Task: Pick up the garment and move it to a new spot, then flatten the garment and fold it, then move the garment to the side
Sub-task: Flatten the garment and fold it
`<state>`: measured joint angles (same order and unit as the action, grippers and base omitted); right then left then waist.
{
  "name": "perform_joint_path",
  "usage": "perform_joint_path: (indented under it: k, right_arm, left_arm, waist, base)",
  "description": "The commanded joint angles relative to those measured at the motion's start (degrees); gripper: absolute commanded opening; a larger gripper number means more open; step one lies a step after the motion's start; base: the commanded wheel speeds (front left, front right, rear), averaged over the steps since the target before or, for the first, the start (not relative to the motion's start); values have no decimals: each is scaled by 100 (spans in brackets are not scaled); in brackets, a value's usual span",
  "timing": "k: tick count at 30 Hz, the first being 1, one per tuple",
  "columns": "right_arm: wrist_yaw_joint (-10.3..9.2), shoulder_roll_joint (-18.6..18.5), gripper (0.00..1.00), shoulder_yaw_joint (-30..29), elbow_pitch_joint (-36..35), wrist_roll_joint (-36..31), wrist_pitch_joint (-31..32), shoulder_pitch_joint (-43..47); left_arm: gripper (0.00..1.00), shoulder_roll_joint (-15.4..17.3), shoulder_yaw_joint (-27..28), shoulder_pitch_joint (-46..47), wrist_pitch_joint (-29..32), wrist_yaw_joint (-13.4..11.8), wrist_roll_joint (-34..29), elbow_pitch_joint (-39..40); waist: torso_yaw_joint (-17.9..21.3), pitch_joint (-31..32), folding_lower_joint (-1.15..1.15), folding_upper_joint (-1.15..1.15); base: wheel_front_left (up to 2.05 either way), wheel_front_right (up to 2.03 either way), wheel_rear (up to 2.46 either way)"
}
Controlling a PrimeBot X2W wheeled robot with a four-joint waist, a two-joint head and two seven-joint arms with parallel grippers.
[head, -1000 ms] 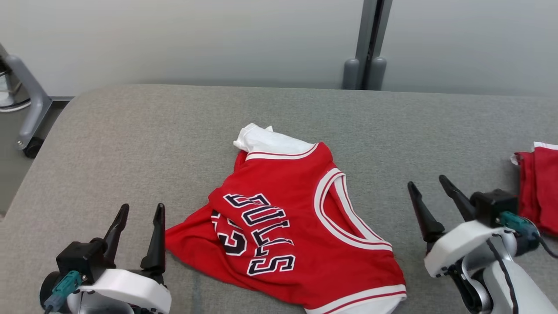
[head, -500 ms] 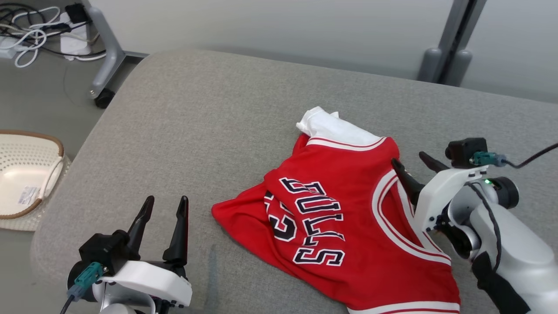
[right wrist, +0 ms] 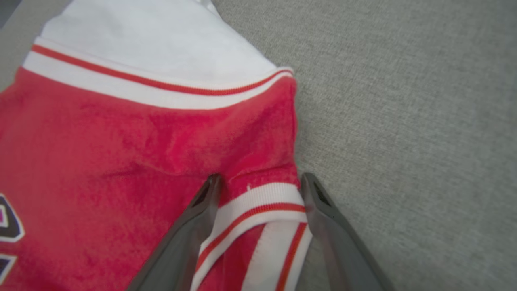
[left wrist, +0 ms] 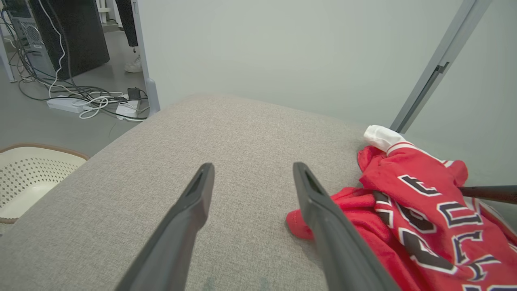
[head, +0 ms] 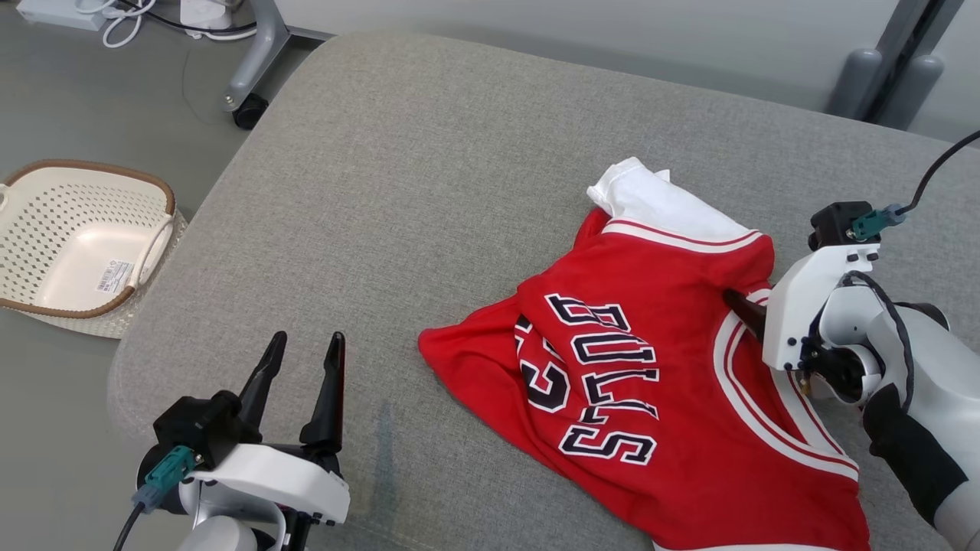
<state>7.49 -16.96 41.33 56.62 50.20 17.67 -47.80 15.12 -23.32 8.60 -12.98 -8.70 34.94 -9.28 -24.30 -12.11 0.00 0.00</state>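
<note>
Right pincer (right wrist: 260, 182) was open, its two dark fingers standing apart on either side of a band of white-and-red ribbed trim on the garment (head: 651, 306). One fingertip was over the red cloth and the other at the edge where the cloth met the bench (head: 398, 191). Whether the tips pressed the fabric could not be told. In the head view this arm reached in from the right over the garment's trimmed opening. The garment, a red jersey with dark white-edged lettering, lay rumpled and not flat on the grey fabric-covered bench, right of centre in that view. A white part (head: 651, 203) stuck out at its far end, and its near end ran off the lower edge of the view. Left pincer (head: 308, 340) was also open and held nothing. It was at the near left of the bench, fingers pointing away from the robot, apart from the garment, whose nearest red corner lay to its right. A perforated cream basket (head: 31, 229) with a brown rim stood on the floor to the left of the bench.
</note>
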Motion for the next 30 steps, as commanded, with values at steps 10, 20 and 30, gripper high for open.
perform_joint_path:
  k: [10, 20, 30]
  right_arm:
    - [1, -201, 0, 325, 50, 112, -1085, -313]
    - [1, -695, 0, 208, 798, 110, -2072, -914]
    - [1, -1100, 0, -73, 1623, 13, -2730, -1256]
  left_arm:
    - [100, -24, 53, 109, -117, 43, -12, -127]
    - [100, -111, 205, 160, -210, 107, -228, -67]
    - [100, -277, 391, 217, -224, 304, -451, -73]
  waist:
    - [124, 84, 0, 0]
    - [308, -74, 0, 0]
    - [331, -279, 0, 0]
  base:
    - [0, 0, 0]
    - [0, 0, 0]
    - [0, 0, 0]
